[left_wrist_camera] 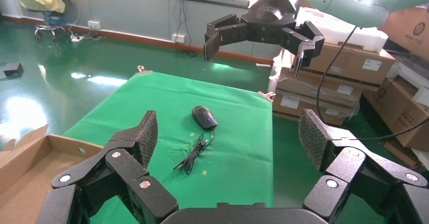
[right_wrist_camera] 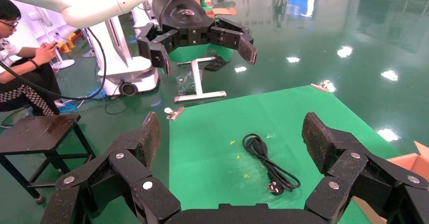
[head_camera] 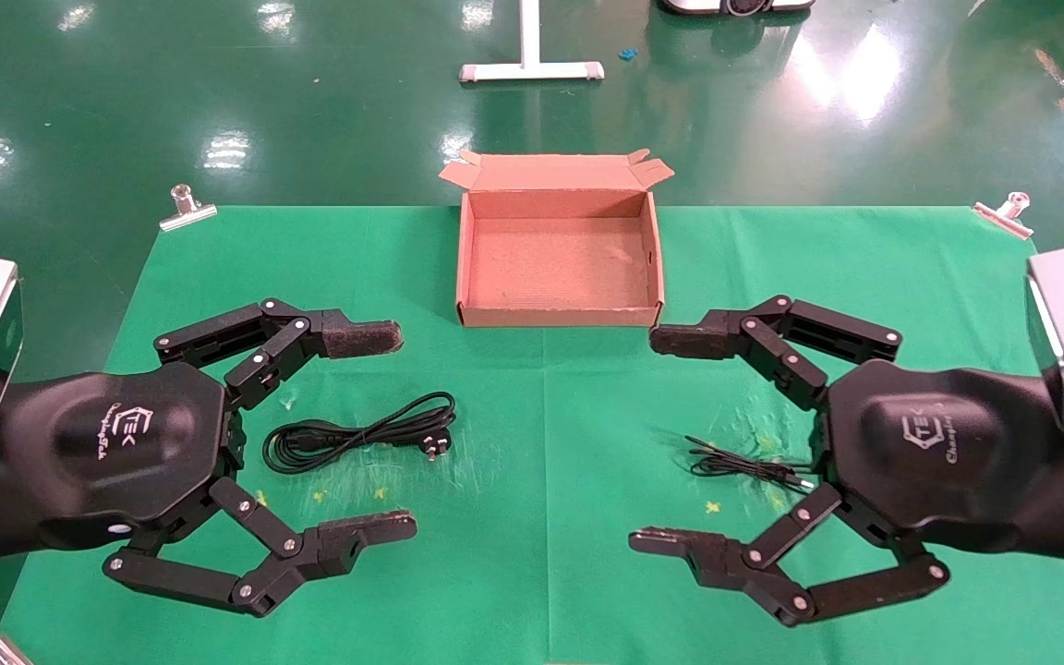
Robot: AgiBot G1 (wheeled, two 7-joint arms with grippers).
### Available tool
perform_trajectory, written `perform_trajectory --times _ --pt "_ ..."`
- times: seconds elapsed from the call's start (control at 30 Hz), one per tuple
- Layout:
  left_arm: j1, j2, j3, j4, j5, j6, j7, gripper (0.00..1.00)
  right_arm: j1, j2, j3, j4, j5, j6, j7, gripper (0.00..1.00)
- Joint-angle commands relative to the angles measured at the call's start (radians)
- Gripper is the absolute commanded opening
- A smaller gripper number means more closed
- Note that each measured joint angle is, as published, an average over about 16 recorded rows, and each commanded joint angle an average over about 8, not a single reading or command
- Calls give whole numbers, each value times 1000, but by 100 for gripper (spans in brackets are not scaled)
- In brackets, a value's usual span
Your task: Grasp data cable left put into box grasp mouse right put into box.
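The data cable (head_camera: 361, 431) lies coiled on the green cloth (head_camera: 541, 554), below and just inward of the left gripper (head_camera: 382, 434), whose jaws stand wide apart and hold nothing. Its pronged plug points toward the cloth's middle. The mouse (left_wrist_camera: 204, 117) rests on the cloth beneath the right gripper (head_camera: 652, 439); in the head view that arm hides its body and only its thin cord (head_camera: 744, 465) shows, trailing inward from under the palm. The right gripper's jaws are also spread wide and empty. The box (head_camera: 558, 317) sits open beyond both grippers, between them and farther from the robot, with nothing inside it.

Judging from this, neither half of the task is done: both items are untouched on the cloth and the box is bare. Left to do are the cable pickup and drop with the left gripper, then the same for the mouse with the right.
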State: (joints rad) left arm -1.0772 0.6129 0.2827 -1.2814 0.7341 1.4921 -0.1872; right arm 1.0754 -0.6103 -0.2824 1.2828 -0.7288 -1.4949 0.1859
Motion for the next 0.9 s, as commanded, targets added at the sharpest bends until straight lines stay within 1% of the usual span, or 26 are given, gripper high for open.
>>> perform_trajectory --times 0.03,0.57,0.63,0.7,0.8,0.9 --pt "0 0 0 0 0 0 0 100 0 0 0 0 0 0 0 100" --pt "3 -3 4 1 8 0 -2 100 0 0 0 0 0 0 0 100" --pt "3 -11 18 -3 42 -3 -12 100 -1 4 -3 5 -15 2 -5 100" --pt "-1 -20 41 -11 94 -11 -33 100 -1 11 -12 16 -52 12 -11 100" --pt "-21 -32 95 -30 217 -26 -84 100 0 24 -41 41 -150 35 -20 100" --pt "-55 -30 153 -47 352 -38 -143 100 6 33 -79 62 -271 65 -19 100"
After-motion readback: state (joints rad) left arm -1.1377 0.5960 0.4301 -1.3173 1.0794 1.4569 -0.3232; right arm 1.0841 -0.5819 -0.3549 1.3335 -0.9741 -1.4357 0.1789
